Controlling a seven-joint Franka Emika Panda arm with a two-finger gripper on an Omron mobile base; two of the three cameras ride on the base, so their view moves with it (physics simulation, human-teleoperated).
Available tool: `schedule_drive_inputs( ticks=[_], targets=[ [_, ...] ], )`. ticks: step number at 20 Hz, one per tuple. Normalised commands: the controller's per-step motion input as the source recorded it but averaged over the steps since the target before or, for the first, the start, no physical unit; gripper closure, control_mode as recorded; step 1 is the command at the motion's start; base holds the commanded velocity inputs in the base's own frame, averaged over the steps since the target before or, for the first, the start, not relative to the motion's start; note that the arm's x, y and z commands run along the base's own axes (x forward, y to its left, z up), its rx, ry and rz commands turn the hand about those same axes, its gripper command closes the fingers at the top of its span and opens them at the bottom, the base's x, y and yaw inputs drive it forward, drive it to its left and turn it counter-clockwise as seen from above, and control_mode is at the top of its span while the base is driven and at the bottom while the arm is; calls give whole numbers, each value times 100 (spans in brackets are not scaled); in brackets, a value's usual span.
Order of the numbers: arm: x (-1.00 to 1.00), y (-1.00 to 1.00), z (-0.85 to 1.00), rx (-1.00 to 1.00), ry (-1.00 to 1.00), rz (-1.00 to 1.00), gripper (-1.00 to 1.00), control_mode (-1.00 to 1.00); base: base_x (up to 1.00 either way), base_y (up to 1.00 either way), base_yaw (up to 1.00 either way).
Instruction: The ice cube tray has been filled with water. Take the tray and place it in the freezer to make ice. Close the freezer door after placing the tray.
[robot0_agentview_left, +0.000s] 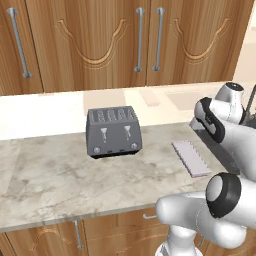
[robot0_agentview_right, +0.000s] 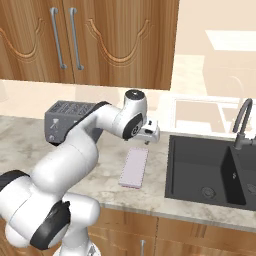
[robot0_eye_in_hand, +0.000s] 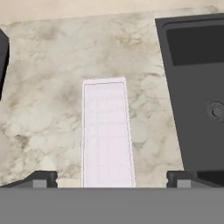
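The ice cube tray (robot0_agentview_left: 191, 158) (robot0_agentview_right: 134, 167) (robot0_eye_in_hand: 107, 131) lies flat on the marble counter between the toaster and the sink, long and thin, with a pale lilac-white top. My gripper (robot0_agentview_right: 147, 140) (robot0_eye_in_hand: 113, 179) hangs above the tray's middle and points down at it. It is open. In the hand view the two dark fingertips (robot0_eye_in_hand: 41, 179) stand wide apart on either side of the tray's width, with nothing held between them. The freezer and the freezer door are out of view.
A dark grey four-slot toaster (robot0_agentview_left: 113, 131) (robot0_agentview_right: 62, 122) stands left of the tray. A black sink (robot0_agentview_right: 210, 170) (robot0_eye_in_hand: 197, 87) with a dark faucet (robot0_agentview_right: 242, 122) lies right of it. Wooden cabinets (robot0_agentview_left: 140, 40) hang over the back wall. The counter's front edge (robot0_agentview_left: 75, 217) is close.
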Motion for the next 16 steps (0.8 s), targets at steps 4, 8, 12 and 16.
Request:
schedule_drive_inputs(
  ticks=[4,8,12,16],
  targets=[
    [42,0,-36,0,-1,0,-100,-100,0,0,0],
    [44,0,-33,0,0,0,-100,-100,0,0,0],
    [54,0,-27,0,0,0,-100,-100,0,0,0],
    [57,0,-24,0,0,0,-100,-100,0,0,0]
  ],
)
